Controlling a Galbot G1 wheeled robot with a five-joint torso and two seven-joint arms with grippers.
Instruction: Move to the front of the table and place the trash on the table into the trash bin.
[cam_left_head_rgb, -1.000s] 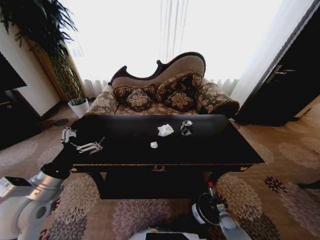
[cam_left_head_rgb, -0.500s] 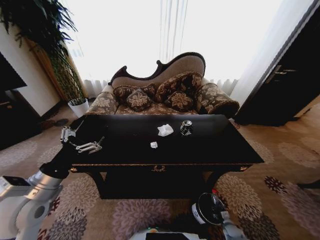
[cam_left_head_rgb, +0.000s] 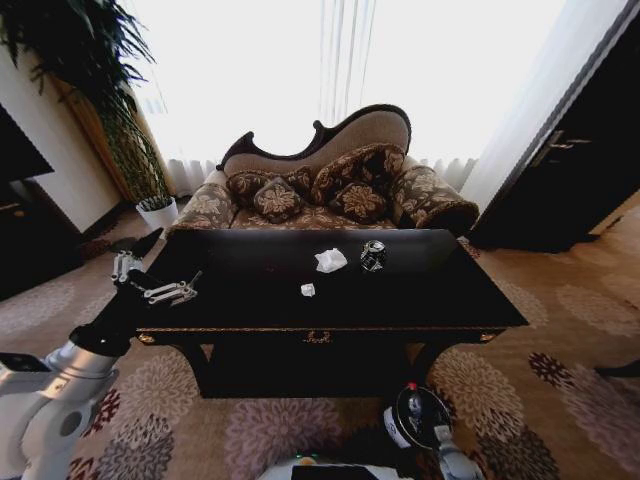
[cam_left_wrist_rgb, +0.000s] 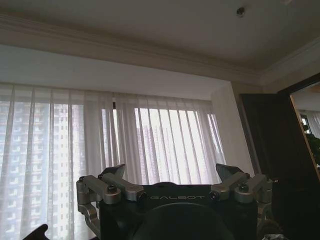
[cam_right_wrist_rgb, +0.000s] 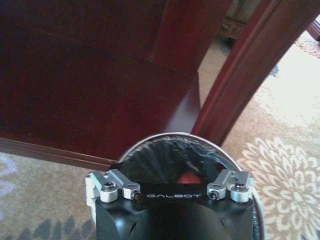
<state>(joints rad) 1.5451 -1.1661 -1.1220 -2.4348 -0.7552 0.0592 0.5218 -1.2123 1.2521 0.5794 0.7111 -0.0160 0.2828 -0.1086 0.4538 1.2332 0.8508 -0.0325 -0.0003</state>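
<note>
Three pieces of trash (cam_left_head_rgb: 331, 260) remained on the table (cam_left_head_rgb: 420, 295) after the right gripper (cam_right_wrist_rgb: 170, 192), fingers unseen, lowered a red-capped bottle (cam_right_wrist_rgb: 188, 178) into the trash bin (cam_left_head_rgb: 420, 416).

A patterned sofa (cam_left_head_rgb: 330, 185) stands between curtains (cam_left_head_rgb: 330, 70) and the table.

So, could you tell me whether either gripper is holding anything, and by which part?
Left gripper, at the table's left end: open, empty. Right gripper over the trash bin: empty.
</note>
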